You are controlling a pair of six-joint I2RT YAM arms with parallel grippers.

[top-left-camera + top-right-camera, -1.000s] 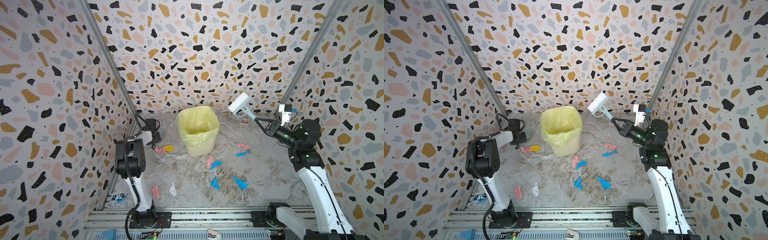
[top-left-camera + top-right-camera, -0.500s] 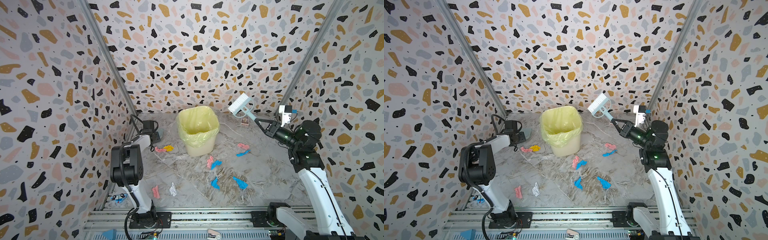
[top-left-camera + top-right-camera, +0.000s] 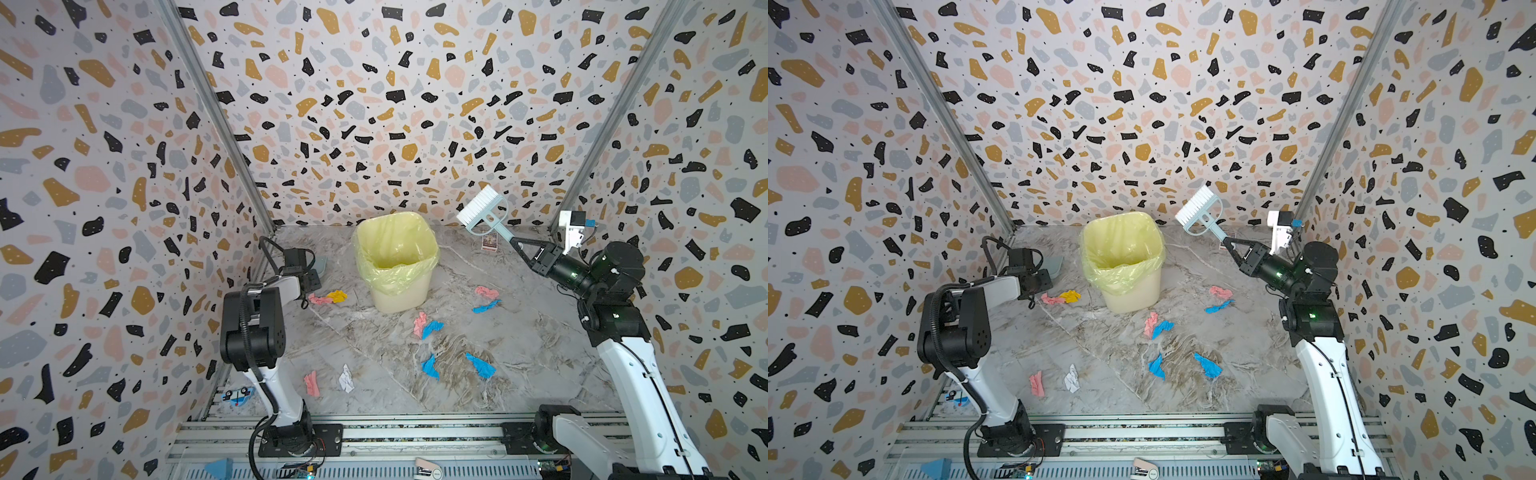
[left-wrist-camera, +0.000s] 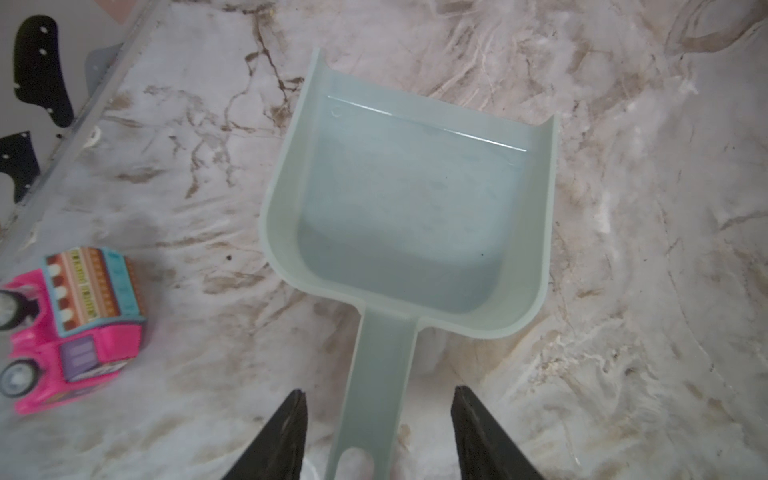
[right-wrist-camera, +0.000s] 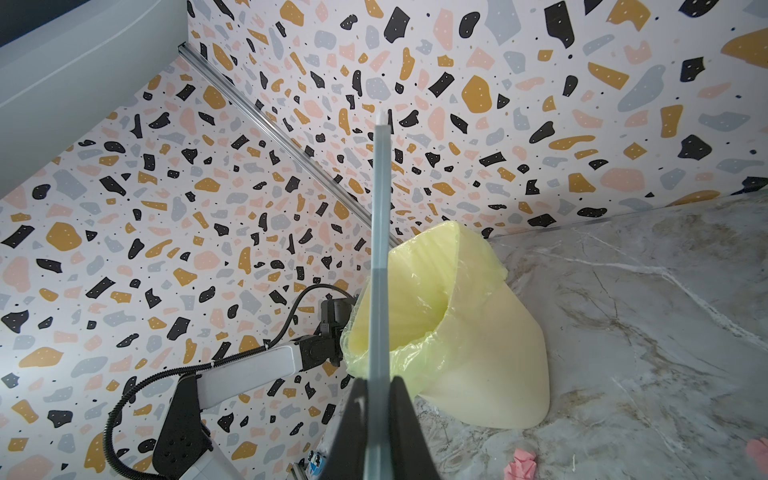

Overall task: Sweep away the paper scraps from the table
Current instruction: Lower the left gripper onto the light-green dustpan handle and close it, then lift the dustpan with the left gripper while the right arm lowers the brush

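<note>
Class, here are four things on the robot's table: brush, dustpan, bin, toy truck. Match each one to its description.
Things:
1. brush
2. dustpan
3. bin
4. toy truck

Descriptions:
A. lined with a yellow bag
B. pink
C. clamped by its handle, bristles in the air
D. lying flat, handle between open jaws

Pairs: 1-C; 2-D; 3-A; 4-B

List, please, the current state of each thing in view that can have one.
brush: held in the air by its handle.
right gripper: shut on the brush.
dustpan: empty, flat on the table.
left gripper: open, astride the dustpan handle.
bin: upright, bag-lined.
paper scraps: scattered loose on the table.
</note>
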